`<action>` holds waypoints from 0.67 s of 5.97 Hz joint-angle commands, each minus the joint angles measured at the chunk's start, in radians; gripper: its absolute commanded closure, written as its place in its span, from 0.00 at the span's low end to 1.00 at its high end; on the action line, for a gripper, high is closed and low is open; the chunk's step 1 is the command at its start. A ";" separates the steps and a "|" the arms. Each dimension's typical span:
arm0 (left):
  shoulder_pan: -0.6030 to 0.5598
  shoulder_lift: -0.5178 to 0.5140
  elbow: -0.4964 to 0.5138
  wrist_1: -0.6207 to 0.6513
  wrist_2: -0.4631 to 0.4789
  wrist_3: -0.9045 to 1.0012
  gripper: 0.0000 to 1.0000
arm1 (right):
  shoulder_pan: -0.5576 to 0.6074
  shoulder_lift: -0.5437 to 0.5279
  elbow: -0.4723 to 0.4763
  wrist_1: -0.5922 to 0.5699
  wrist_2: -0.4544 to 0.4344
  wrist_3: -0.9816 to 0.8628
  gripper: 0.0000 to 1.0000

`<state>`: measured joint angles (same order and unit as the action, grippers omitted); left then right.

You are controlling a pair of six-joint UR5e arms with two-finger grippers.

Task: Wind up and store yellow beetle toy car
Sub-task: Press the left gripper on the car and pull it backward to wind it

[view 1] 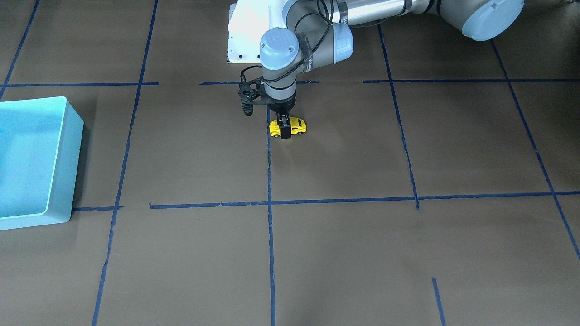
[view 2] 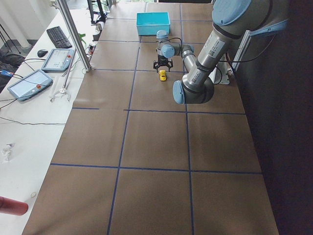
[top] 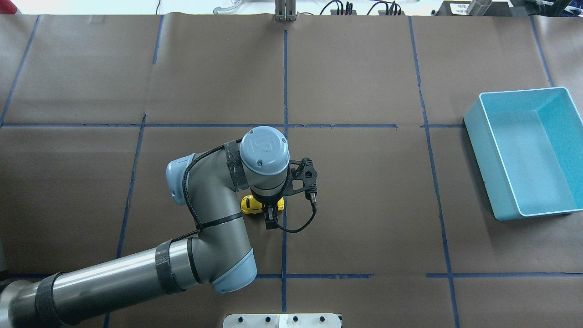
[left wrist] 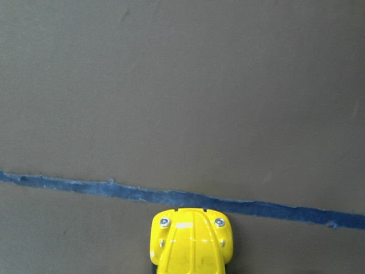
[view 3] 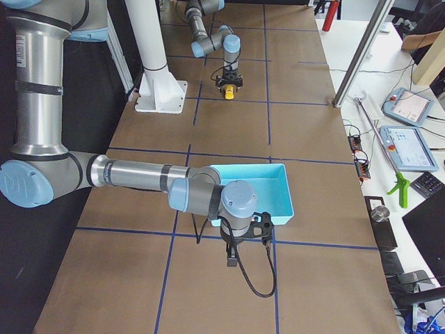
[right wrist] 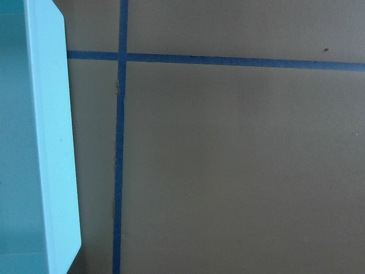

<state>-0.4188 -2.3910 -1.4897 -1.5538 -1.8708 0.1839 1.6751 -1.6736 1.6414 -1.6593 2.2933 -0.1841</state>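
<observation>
The yellow beetle toy car stands on its wheels on the brown table, next to a blue tape line near the middle. My left gripper points straight down over it, with one black finger at its near side and the other hidden behind it. It is open around the car. The overhead view shows the car under the left wrist and gripper. The left wrist view shows the car's end. My right gripper shows only in the exterior right view, beside the light blue bin. I cannot tell whether it is open.
The light blue bin stands open and empty at the table's end on my right. Its rim fills the left of the right wrist view. The white robot base plate lies behind the car. Blue tape lines grid the table.
</observation>
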 commanded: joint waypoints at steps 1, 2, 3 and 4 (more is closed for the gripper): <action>0.006 -0.007 0.026 -0.031 0.016 -0.001 0.00 | 0.000 0.002 0.000 0.001 0.000 0.000 0.00; 0.008 -0.007 0.026 -0.031 0.016 -0.001 0.00 | 0.000 0.002 0.000 0.001 0.000 0.000 0.00; 0.012 -0.007 0.026 -0.031 0.016 -0.001 0.00 | 0.000 0.000 0.000 0.000 0.000 0.000 0.00; 0.012 -0.007 0.026 -0.031 0.016 -0.001 0.08 | 0.000 0.000 0.000 0.000 0.000 0.000 0.00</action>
<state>-0.4077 -2.3975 -1.4639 -1.5843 -1.8547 0.1826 1.6751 -1.6731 1.6414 -1.6594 2.2933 -0.1841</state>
